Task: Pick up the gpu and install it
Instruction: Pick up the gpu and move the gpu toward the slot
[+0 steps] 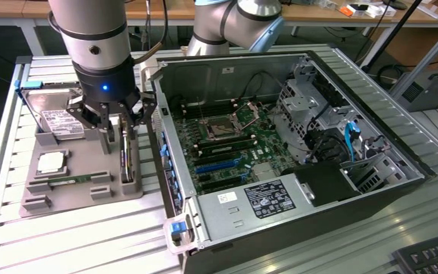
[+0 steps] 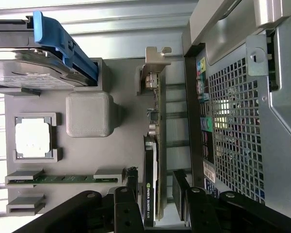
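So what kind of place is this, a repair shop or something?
Probably a robotics lab or test workshop: a robot arm hangs over a grey parts tray beside an opened computer case, with wooden desks behind.

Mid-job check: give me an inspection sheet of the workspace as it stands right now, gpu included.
Surface: slatted metal table carrying a grey tray and an open PC case.
Job's things: gpu stands on edge in its tray slot, next to the case; not lifted.
Clutter: hard drive, CPU and RAM stick sit in the tray; keyboard at the table's corner.
Grippers: gripper open, lowered over the gpu, one finger on each side.
Cables: blue cable and black leads inside the case.
Surroundings: desks behind.
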Action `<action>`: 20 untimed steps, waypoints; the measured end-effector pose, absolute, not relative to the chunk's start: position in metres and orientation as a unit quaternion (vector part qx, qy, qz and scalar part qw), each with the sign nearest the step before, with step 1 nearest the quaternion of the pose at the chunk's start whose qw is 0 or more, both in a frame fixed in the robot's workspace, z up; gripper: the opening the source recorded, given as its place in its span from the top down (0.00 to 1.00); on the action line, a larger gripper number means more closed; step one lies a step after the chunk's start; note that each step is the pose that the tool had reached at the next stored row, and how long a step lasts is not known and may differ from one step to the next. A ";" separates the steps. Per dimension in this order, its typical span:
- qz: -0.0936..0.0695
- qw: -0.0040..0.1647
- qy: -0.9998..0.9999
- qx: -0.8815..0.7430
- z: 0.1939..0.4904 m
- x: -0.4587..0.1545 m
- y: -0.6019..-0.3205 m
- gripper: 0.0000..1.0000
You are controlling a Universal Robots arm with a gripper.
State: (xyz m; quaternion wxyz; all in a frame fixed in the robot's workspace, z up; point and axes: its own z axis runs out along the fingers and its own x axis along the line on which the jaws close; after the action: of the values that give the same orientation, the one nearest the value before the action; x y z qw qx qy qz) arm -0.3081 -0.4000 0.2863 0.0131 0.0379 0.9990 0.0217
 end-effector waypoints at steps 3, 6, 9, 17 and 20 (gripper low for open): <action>0.022 0.013 0.999 0.038 0.285 -0.308 -0.400 0.58; 0.022 0.013 0.999 0.038 0.284 -0.308 -0.400 0.58; 0.022 0.013 0.999 0.038 0.283 -0.308 -0.400 0.58; 0.022 0.013 0.999 0.038 0.281 -0.308 -0.400 0.58; 0.022 0.013 0.999 0.038 0.280 -0.308 -0.400 0.58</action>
State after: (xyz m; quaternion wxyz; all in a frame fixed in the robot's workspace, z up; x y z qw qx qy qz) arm -0.3081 -0.4000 0.2796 0.0131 0.0379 0.9990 0.0217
